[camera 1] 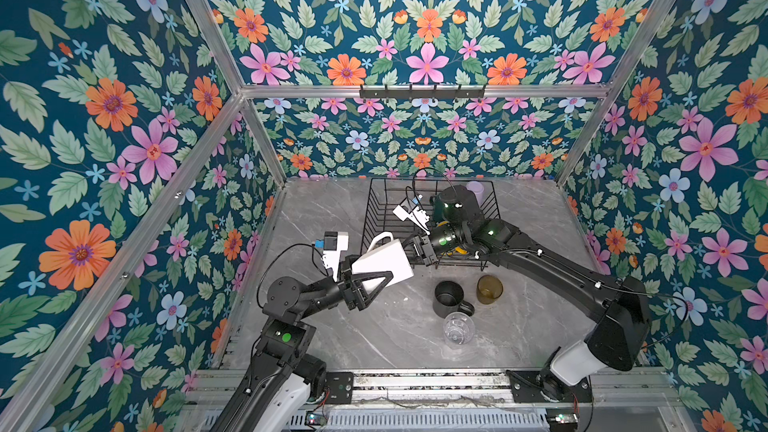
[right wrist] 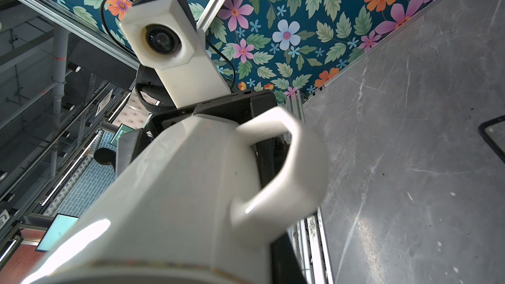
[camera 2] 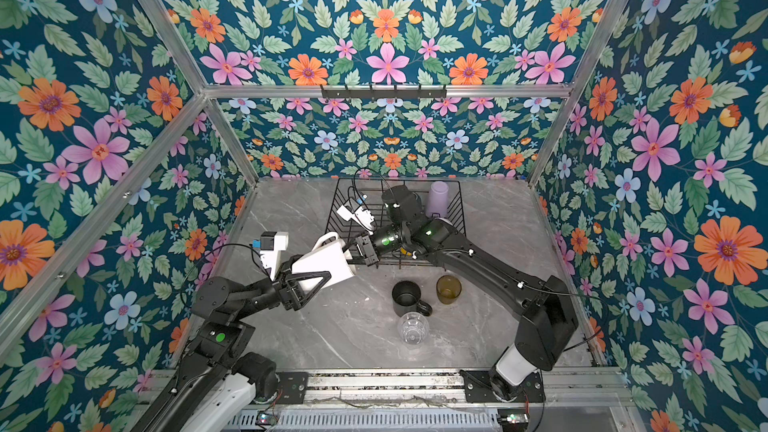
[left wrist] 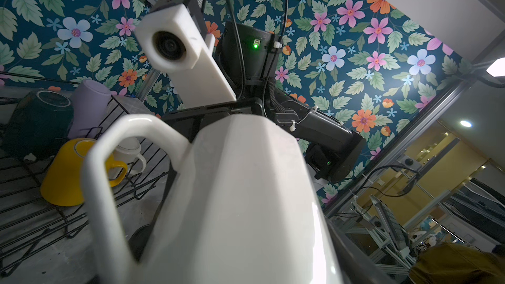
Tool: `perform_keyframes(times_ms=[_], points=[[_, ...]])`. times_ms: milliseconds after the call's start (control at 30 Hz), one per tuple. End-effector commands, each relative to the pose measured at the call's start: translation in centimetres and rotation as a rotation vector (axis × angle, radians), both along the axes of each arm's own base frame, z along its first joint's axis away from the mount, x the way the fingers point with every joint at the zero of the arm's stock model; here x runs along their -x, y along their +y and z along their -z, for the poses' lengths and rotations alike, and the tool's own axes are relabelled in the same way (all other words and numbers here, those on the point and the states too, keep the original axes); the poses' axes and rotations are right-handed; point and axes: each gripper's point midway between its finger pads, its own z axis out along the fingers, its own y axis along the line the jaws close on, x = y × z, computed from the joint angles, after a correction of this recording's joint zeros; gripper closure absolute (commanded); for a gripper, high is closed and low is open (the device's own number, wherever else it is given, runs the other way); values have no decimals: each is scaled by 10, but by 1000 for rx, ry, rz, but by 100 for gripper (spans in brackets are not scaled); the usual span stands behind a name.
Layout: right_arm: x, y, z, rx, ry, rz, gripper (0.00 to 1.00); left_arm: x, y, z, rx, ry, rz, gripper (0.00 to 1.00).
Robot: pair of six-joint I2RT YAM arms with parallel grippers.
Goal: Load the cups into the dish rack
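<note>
Just beside the dish rack [camera 1: 374, 209], the white faceted mug [camera 1: 384, 259] is pinched at its rim by the nearer right gripper [camera 1: 415, 257], its base end straddled by the left gripper [camera 1: 374, 280], whose hold cannot be told.

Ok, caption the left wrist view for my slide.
White mug fills the frame; behind it, yellow mug, lilac tumbler and dark green mug sit in the dish rack.

Two matte-black arms, the left arm [camera 1: 291, 297] and the right arm [camera 1: 552, 272], have rounded joint housings, small green lights and white base segments low in the frame. Each carries a blocky white wrist camera [camera 1: 334, 243] fed by a thin black cable [camera 1: 291, 246]. The left gripper [camera 1: 374, 268] has hollow, triangular-framed fingers.
</note>
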Motion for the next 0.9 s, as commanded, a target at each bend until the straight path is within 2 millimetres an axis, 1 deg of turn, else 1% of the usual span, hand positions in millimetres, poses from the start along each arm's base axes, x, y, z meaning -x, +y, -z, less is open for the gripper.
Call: perform_keyframes(times_ms=[0,33,133,200,300,400,500,600,700,767,867], points=[[3,2,11,47,12,18,100,1,4,-20,32,-106,-31,21],[3,2,12,49,13,19,100,0,4,-19,31,-104,-34,23],[2,2,13,57,15,24,100,-2,4,-18,31,-99,-44,36],[0,2,15,67,14,37,100,-3,4,-19,32,-100,-46,48],[-4,3,17,87,20,58,100,-4,5,-20,35,-99,-56,72],[-6,3,17,95,26,64,100,-4,6,-20,37,-98,-68,84],[-7,3,13,97,27,77,95,-6,8,-20,34,-94,-87,93],[-11,0,12,98,31,97,87,-9,11,-21,33,-88,-118,99],[-17,-3,10,97,38,123,78,-17,16,-23,29,-63,-174,100],[-19,-6,8,95,39,134,73,-20,18,-26,28,-60,-197,100],[-20,-8,3,84,38,140,70,-23,21,-30,27,-63,-230,100]])
